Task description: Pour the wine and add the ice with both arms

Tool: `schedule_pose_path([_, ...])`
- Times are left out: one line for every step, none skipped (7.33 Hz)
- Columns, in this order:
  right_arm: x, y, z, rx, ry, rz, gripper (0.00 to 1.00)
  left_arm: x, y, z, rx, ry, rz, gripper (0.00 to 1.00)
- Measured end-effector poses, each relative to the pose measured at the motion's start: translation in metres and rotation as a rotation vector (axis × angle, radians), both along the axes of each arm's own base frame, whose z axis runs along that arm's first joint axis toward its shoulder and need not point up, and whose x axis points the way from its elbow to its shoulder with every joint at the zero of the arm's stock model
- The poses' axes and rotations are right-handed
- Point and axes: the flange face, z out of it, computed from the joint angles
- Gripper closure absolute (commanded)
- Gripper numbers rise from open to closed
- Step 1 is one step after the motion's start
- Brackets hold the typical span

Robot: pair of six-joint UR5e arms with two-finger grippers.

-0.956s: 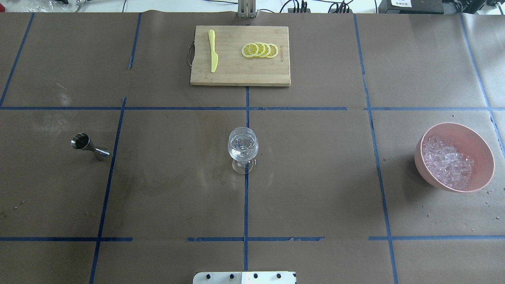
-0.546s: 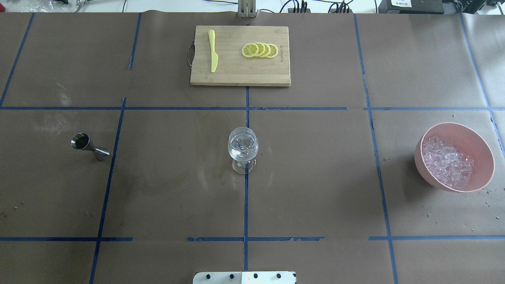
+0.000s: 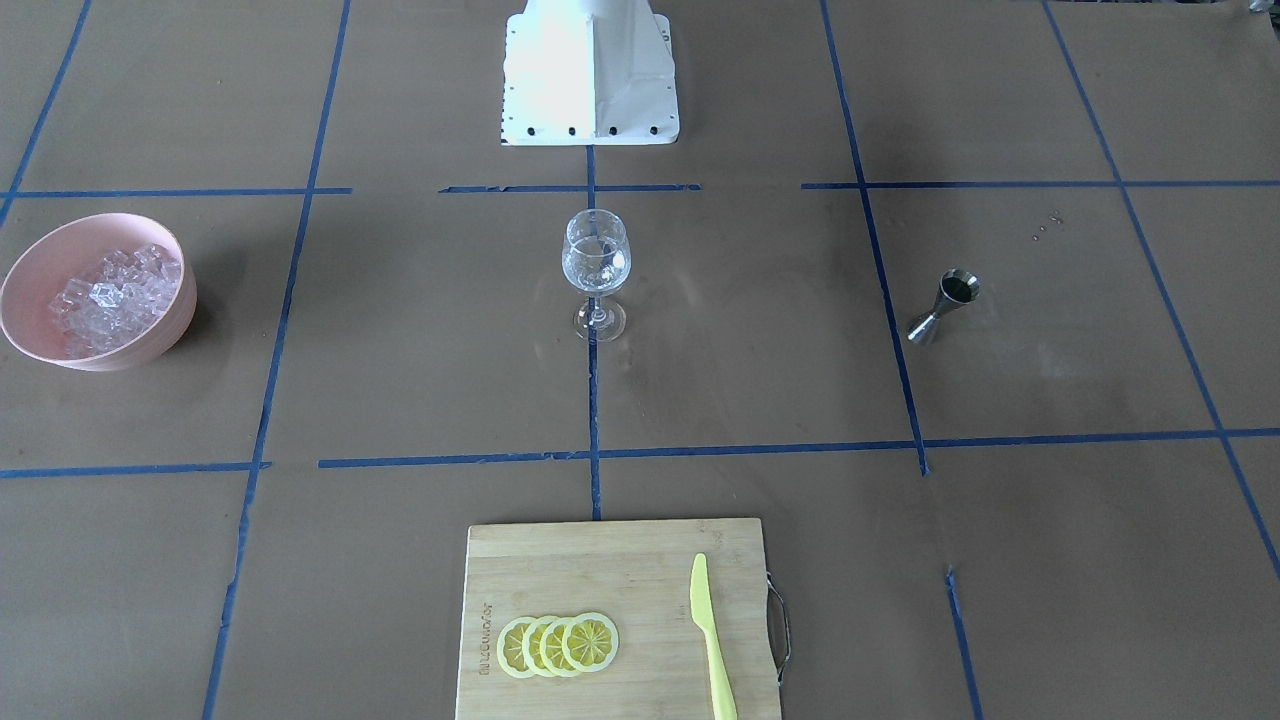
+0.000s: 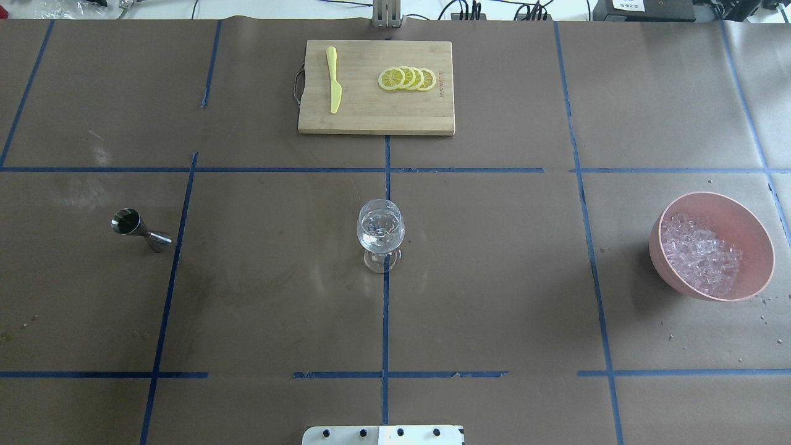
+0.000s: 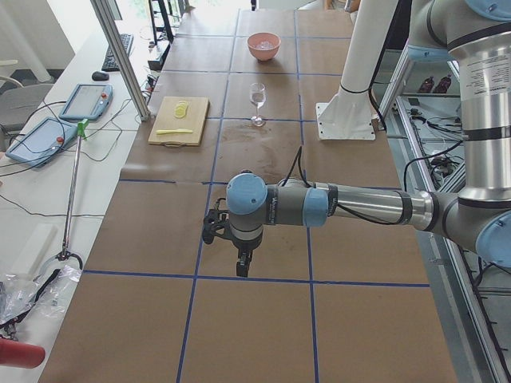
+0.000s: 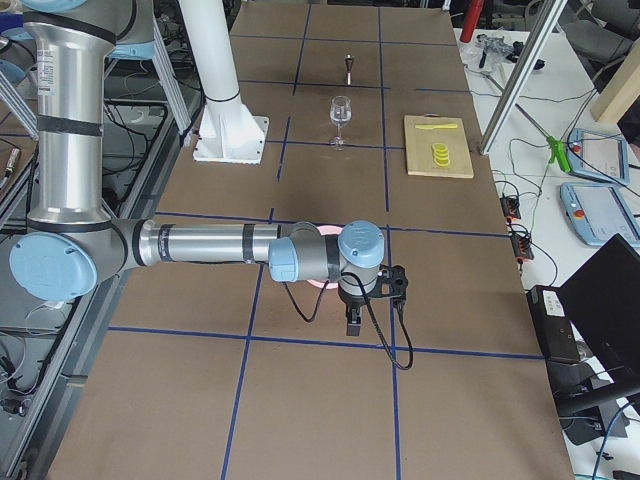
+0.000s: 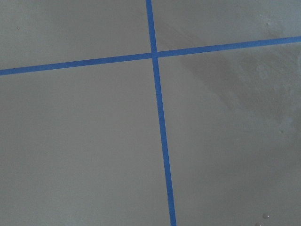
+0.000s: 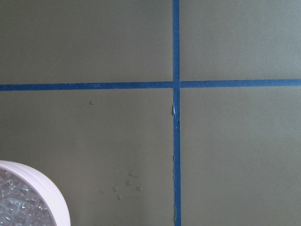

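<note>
Left gripper (image 5: 242, 267): you only get it in the left side view, pointing down over the paper near a tape cross (image 7: 154, 53). Can't tell whether the fingers are apart or together.
Right gripper (image 6: 354, 325): side view only, pointing down just beside the bowl (image 4: 655, 250). Finger state can't be read either.
Wine (image 3: 596, 272): small clear pool low in the glass (image 4: 380, 232), which stands upright on the centre tape line.
Ice (image 4: 701, 254): heaped in the pink bowl on your robot's right; its rim (image 8: 49, 186) clips the right wrist view's lower-left corner.
Jigger (image 4: 141, 230): upright on the robot's left, well apart from the glass.
Board (image 4: 371, 120): far side of the table, carrying lemon slices (image 4: 408, 78) and a yellow knife (image 4: 334, 80).
</note>
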Motion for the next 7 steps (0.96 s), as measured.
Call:
schedule_pose_path([0.000,-0.001,-0.001,0.003,0.000,0.000,0.00,0.000,-0.001,-0.001,0.010,0.000,0.000,0.00])
schedule_pose_path([0.000,-0.002,-0.003,0.008,0.000,0.000,0.00,0.000,-0.002,-0.003,0.027,-0.001,-0.001,0.00])
schedule_pose_path([0.000,-0.003,-0.004,0.011,0.002,0.000,0.00,0.000,-0.004,-0.005,0.036,-0.002,-0.003,0.00])
schedule_pose_path([0.000,-0.003,-0.003,0.010,0.003,-0.001,0.00,0.000,-0.006,-0.006,0.046,-0.001,-0.004,0.00])
schedule_pose_path([0.000,-0.002,0.000,0.004,0.004,-0.002,0.00,-0.001,-0.007,-0.012,0.077,0.007,-0.006,0.00])
schedule_pose_path([-0.001,0.000,0.004,-0.004,0.005,-0.003,0.00,-0.001,-0.008,-0.021,0.117,0.025,-0.008,0.00])
schedule_pose_path([-0.001,0.000,0.003,-0.002,0.005,-0.005,0.00,0.000,-0.007,-0.029,0.148,0.045,-0.006,0.00])
